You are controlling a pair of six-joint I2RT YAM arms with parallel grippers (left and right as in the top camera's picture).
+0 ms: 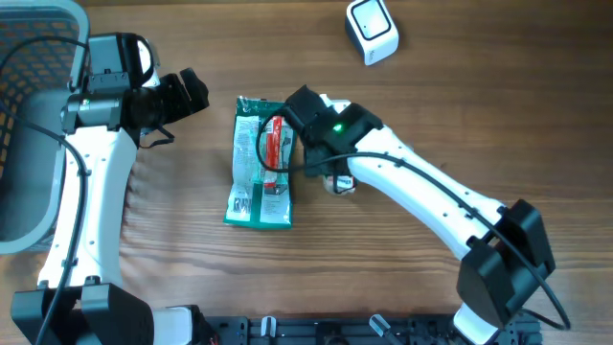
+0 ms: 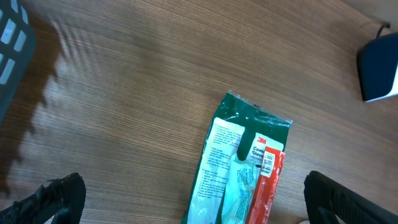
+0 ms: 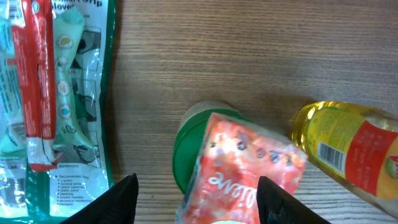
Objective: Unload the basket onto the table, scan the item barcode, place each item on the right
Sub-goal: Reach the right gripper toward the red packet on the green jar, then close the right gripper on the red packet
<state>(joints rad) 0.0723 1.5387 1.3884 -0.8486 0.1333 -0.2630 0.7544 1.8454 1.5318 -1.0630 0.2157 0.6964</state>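
A red flower-patterned packet (image 3: 242,162) lies against a green round lid (image 3: 186,146) on the wooden table. My right gripper (image 3: 198,184) stands open astride the packet, with a clear gap at its left finger. A yellow bottle (image 3: 348,146) with a barcode label lies just to the right of it. The white scanner (image 1: 372,31) sits at the back of the table. A green glove pack (image 1: 261,163) with a red strip lies flat in the middle. My left gripper (image 1: 187,94) hovers wide open and empty to the left of the glove pack (image 2: 239,168).
A grey wire basket (image 1: 29,115) stands at the left edge, behind my left arm. In the overhead view my right arm covers most of the packet and the bottle.
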